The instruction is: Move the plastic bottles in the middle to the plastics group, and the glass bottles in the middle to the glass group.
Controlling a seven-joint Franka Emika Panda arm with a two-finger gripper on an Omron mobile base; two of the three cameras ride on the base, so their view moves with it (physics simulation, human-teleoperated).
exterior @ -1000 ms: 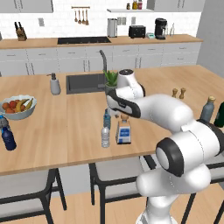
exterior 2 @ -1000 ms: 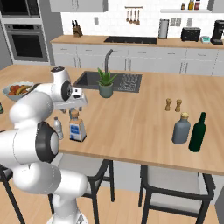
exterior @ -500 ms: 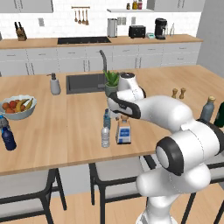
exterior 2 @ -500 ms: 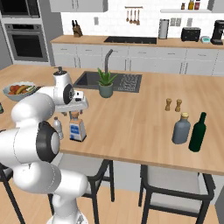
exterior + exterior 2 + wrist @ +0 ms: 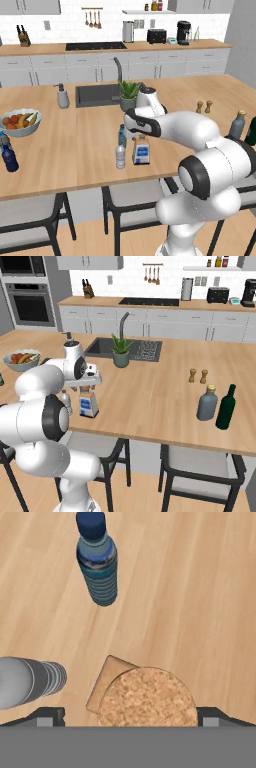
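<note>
The squat glass bottle (image 5: 141,151) (image 5: 88,405), with a blue-and-white label, stands near the counter's front edge. Its tan cork stopper (image 5: 146,698) looms large in the hand view. My gripper (image 5: 141,134) (image 5: 88,387) (image 5: 132,717) hangs open directly above it, one dark fingertip (image 5: 47,716) on each side of the cork and apart from it. The clear-greyish plastic bottle (image 5: 120,156) (image 5: 66,401) (image 5: 30,679) stands just left of the glass bottle. The translucent blue plastic bottle (image 5: 122,136) (image 5: 97,562) is behind it. The plastics group's navy bottle (image 5: 9,158) is far left. The glass group's grey-blue bottle (image 5: 237,125) (image 5: 206,403) and green bottle (image 5: 226,407) are far right.
A fruit bowl (image 5: 20,122) (image 5: 21,358) sits at the left, a potted plant (image 5: 129,95) (image 5: 120,351) by the sink (image 5: 97,95). A soap dispenser (image 5: 62,96) stands left of the sink. Wooden shakers (image 5: 204,106) (image 5: 198,375) stand behind the glass group. Stools sit under the counter's front edge.
My hand has dropped a little toward the cork-stoppered bottle, staying open. The bottles have not moved.
</note>
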